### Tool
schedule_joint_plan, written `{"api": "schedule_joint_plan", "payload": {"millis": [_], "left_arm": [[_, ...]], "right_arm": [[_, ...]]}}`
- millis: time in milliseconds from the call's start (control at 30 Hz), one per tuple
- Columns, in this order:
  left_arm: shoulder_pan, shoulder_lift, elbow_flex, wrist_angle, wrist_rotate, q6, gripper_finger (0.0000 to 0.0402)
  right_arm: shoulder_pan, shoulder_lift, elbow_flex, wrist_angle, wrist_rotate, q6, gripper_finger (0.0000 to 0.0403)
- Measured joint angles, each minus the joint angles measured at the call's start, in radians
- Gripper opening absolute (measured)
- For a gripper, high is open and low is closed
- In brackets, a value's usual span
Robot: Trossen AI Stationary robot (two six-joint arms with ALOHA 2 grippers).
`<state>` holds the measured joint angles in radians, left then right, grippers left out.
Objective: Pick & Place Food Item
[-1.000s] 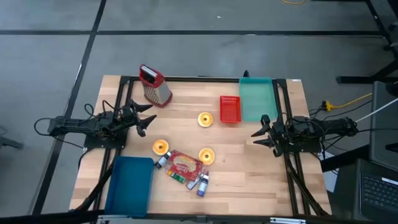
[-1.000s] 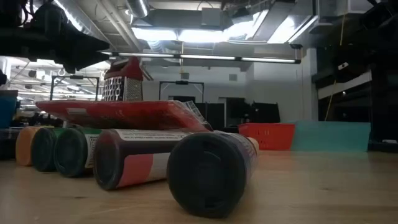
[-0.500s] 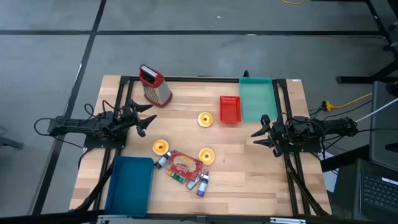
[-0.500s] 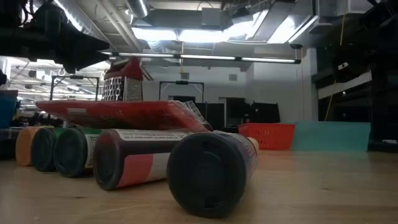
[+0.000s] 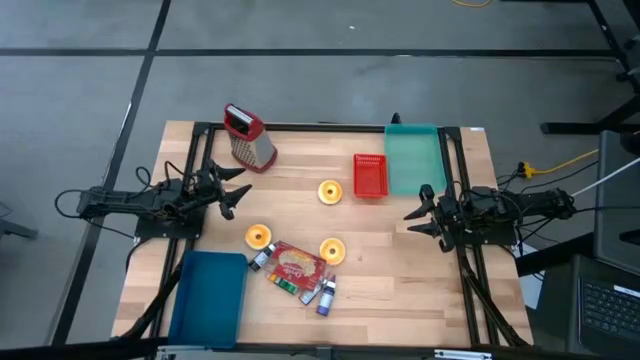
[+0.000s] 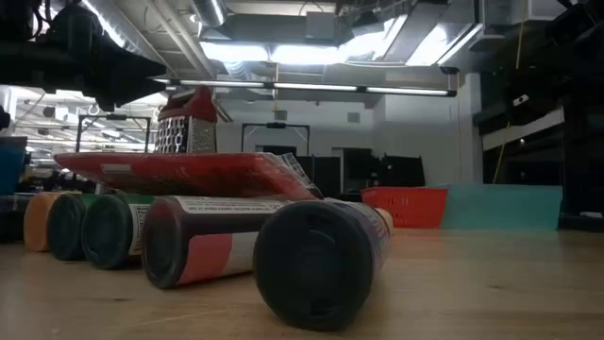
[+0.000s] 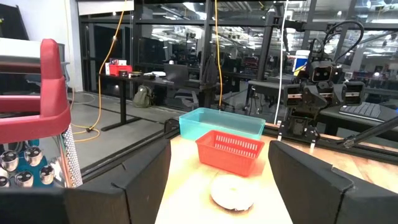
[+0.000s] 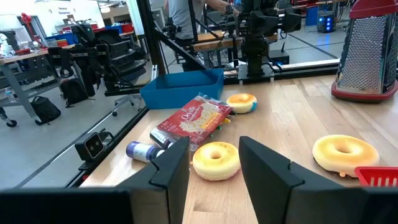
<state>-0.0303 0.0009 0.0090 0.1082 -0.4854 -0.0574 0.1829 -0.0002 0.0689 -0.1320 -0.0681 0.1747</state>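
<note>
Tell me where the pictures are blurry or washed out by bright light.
Low view: the dark bottle cap up close looks soft, and the ceiling lights blow out white. Left wrist view: the table and the doughnut are washed out by bright light. High view: evenly lit wooden table, no strong glare.
</note>
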Motion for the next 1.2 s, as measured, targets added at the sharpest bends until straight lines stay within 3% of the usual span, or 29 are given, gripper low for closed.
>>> {"api": "schedule_joint_plan", "payload": {"millis": [400, 733, 1067, 1200], "left_arm": [[0.0, 0.0, 0.0, 0.0, 0.0, 0.0, 0.0267], [0.0, 0.0, 0.0, 0.0, 0.0, 0.0, 0.0267], [0.0, 0.0, 0.0, 0.0, -0.008, 0.0, 0.0267], [0.0, 0.0, 0.0, 0.0, -0.02, 0.0, 0.0267]], "right_arm": [[0.0, 0.0, 0.0, 0.021, 0.002, -0.03, 0.0142], [0.0, 0.0, 0.0, 0.034, 0.108, -0.054, 0.0142], [0.0, 0.0, 0.0, 0.104, 0.118, -0.074, 0.0142], [0.0, 0.0, 0.0, 0.163, 0.188, -0.132, 0.0142]]}}
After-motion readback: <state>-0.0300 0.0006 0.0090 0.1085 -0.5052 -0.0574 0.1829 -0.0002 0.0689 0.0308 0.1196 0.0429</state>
